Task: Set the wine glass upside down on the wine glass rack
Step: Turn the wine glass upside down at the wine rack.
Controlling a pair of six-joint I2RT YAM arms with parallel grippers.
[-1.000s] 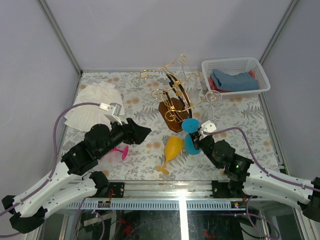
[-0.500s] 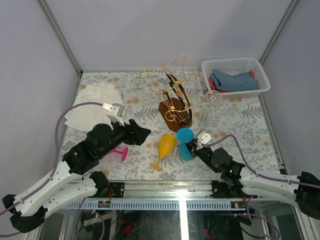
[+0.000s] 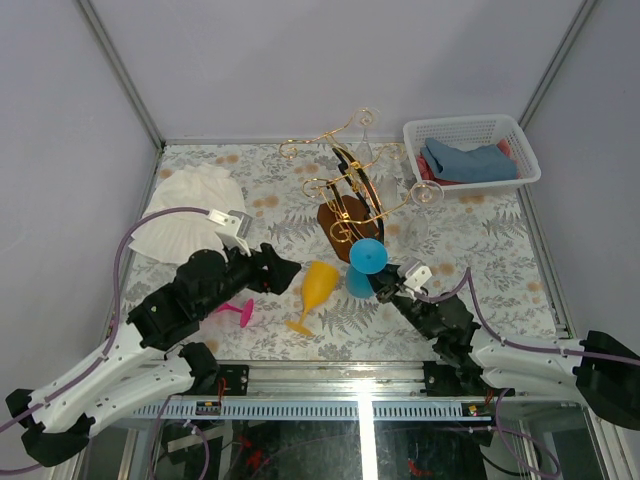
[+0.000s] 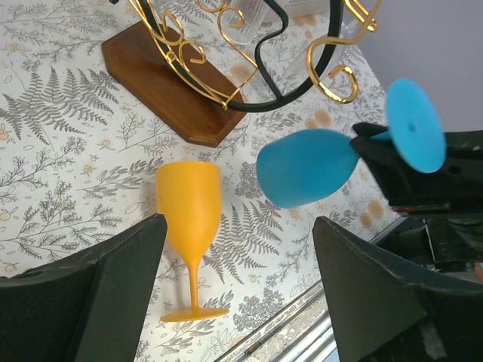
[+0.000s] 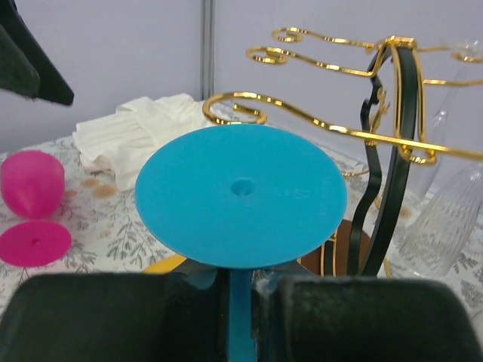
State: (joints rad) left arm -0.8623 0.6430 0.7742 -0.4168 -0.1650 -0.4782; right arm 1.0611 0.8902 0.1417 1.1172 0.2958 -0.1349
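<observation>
Right wrist view puts the right end effector (image 5: 240,290) at the bottom edge, its fingers clamped on the stem of the blue wine glass (image 5: 241,196), whose round foot faces the camera. Just beyond the foot are the gold wire arms and black bar of the rack (image 5: 392,128).

From above, the glass hangs clear of the tabletop (image 3: 480,230), foot uppermost and bowl lower, close to the rack's wooden base but touching no arm. The pick-up and most of the turn-over look done. What is left is to carry the stem into a free gold arm so the foot rests on the wire, then let go.

The left end effector (image 4: 238,249) is spread wide and holds nothing, hovering over a yellow glass (image 4: 189,204) that lies on its side. A pink glass (image 3: 235,310) lies near the left arm, and clear glasses (image 3: 428,192) already hang from the rack.
</observation>
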